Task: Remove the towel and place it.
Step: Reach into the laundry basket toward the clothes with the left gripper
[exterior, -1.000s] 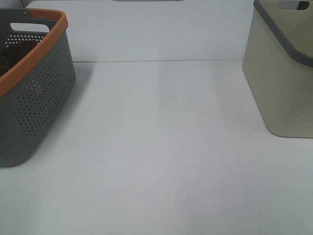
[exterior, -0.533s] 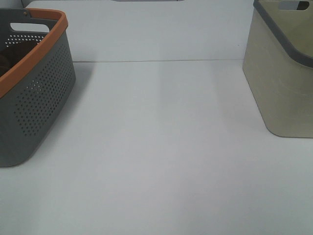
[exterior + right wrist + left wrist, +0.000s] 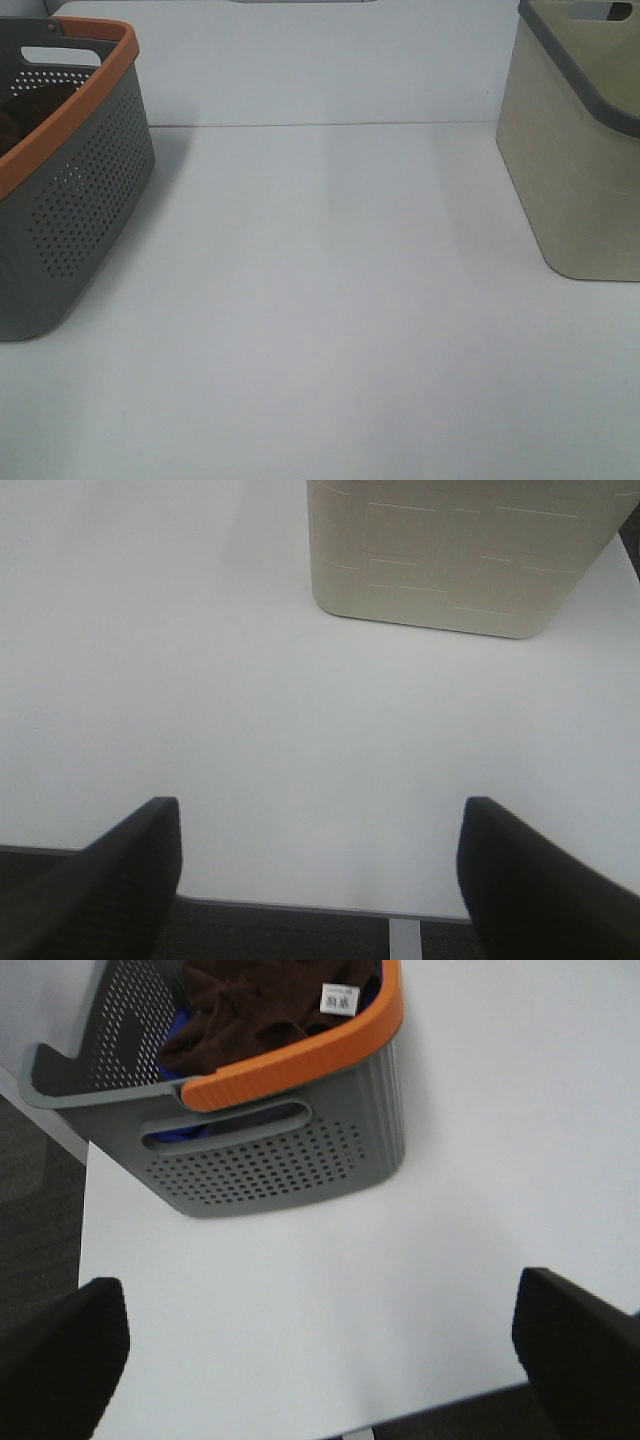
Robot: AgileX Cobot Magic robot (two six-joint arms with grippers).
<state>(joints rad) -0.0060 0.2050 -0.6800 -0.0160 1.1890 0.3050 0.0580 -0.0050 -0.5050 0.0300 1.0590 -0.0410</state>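
Black left gripper (image 3: 318,1360) is hanging above the near edge of the table (image 3: 300,1290). Its jaws are standing wide apart and holding nothing; I am seeing white tabletop and, past its edge, dark floor between them. Right gripper (image 3: 322,880) is hovering likewise over the near edge on its own side, jaws spread wide, nothing in them.

Moving outward on the left, the grey basket (image 3: 290,1165) is sitting on the table ahead of the left gripper, well apart from it. Its perforated wall and slot handle are facing my wrist camera, and an orange rim (image 3: 300,1055) is running round part of its top. Towel (image 3: 250,1005) is lying crumpled inside this basket, dark brown, with a small white label (image 3: 340,998) showing on top. Something blue (image 3: 188,1022) is peeking out from under it; I cannot tell what it is.

On the right, the beige basket (image 3: 450,560) is standing on the table ahead of the right gripper, well apart from it, with a grey band (image 3: 575,80) edging its top. The two baskets are sitting at opposite sides, white table stretching between them. Farther back, a thin line (image 3: 320,125) is crossing the surface from side to side.
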